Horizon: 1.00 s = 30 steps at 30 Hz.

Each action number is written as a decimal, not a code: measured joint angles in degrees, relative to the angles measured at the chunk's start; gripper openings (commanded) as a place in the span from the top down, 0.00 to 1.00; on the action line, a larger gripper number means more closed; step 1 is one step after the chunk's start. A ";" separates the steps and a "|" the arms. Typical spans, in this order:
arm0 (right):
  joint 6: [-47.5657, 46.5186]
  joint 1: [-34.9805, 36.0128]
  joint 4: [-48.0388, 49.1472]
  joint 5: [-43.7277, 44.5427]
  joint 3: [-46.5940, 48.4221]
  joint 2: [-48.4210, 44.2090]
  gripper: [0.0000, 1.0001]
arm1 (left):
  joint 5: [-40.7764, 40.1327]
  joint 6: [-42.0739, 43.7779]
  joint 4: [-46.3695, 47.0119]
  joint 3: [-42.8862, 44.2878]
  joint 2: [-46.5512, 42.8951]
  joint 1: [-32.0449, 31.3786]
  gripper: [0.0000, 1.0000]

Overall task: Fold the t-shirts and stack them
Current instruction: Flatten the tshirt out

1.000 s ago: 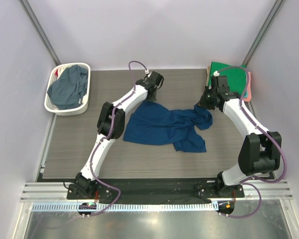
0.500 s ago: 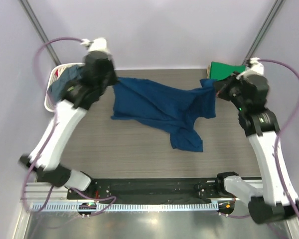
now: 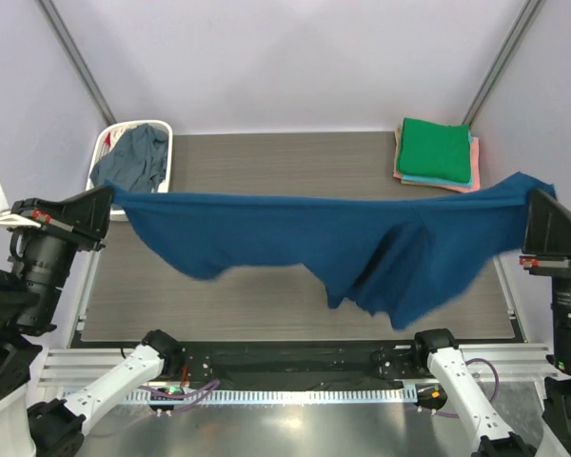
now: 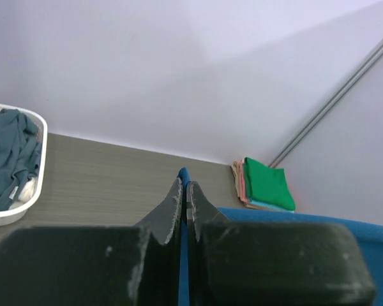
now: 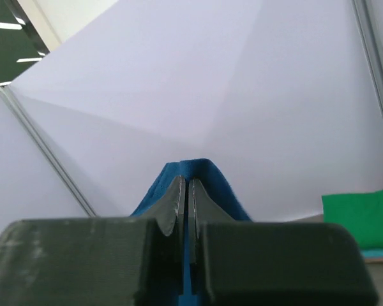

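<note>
A dark blue t-shirt (image 3: 314,233) hangs stretched in the air across the whole table, held at both ends. My left gripper (image 3: 109,195) is shut on its left end, high at the left side; blue cloth (image 4: 183,175) shows between the shut fingers. My right gripper (image 3: 531,195) is shut on the right end, high at the right side, with blue cloth (image 5: 201,173) over its fingertips. The shirt's lower part sags at the middle right. A folded stack with a green t-shirt (image 3: 436,150) on top lies at the back right. A slate grey-blue t-shirt (image 3: 133,162) fills the basket.
A white slotted basket (image 3: 103,205) stands at the back left corner of the grey table (image 3: 266,157). Teal and coral folded edges (image 3: 457,183) show beneath the green shirt. Pale walls enclose the table on three sides.
Both arms have risen and swung apart to the table's sides, lifting the blue t-shirt off the table and pulling it out into a taut span.
</note>
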 measured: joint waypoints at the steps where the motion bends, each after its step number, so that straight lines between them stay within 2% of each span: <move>1: -0.46 -0.02 -0.11 -0.13 1.62 0.72 0.99 | 0.52 0.20 0.13 0.22 0.50 0.00 1.00; 5: -2.71 0.02 0.20 -1.99 9.81 9.25 0.99 | 0.11 1.73 -0.55 4.48 7.89 0.00 1.00; 10: -4.55 0.00 4.52 -5.57 15.32 27.67 0.99 | -5.14 5.27 -0.87 11.19 23.32 0.63 1.00; 13: -5.81 0.02 6.69 -8.48 15.34 40.98 0.99 | -3.39 6.25 -0.72 11.80 32.24 6.43 1.00; 16: -7.74 0.31 8.98 -11.28 17.49 58.42 0.99 | 0.02 6.21 0.87 9.84 42.84 14.91 1.00; 17: -8.46 0.42 9.42 -11.87 18.71 64.02 0.91 | 0.81 6.23 1.42 9.18 47.36 17.62 1.00; 18: -9.25 0.63 8.76 -12.70 21.05 70.90 0.71 | 1.68 6.25 1.92 9.18 51.30 19.47 0.91; 19: -9.73 0.72 7.65 -13.46 23.96 77.35 0.48 | 2.67 6.27 2.73 9.29 55.28 21.05 0.77; 20: -10.45 0.90 6.95 -14.21 28.20 85.00 0.23 | 3.72 6.19 2.97 9.75 58.58 22.23 0.43; 23: -12.81 1.29 -0.92 -15.04 42.71 102.92 0.12 | 9.81 5.79 -0.44 21.79 79.84 26.73 0.29; 25: -13.44 1.60 -4.98 -14.93 45.20 107.80 0.11 | 11.39 5.57 -2.05 26.34 87.71 27.78 0.26; 26: -13.60 1.79 -7.17 -14.86 44.30 108.06 0.11 | 11.69 5.49 -2.95 26.18 89.53 27.93 0.26; 28: -13.70 2.21 -5.70 -14.84 35.98 103.36 0.11 | 12.46 4.87 -4.28 22.58 89.53 27.36 0.25; 30: -13.00 2.64 -2.56 -15.28 24.83 95.21 0.11 | 13.20 4.11 -3.54 15.26 85.15 25.92 0.25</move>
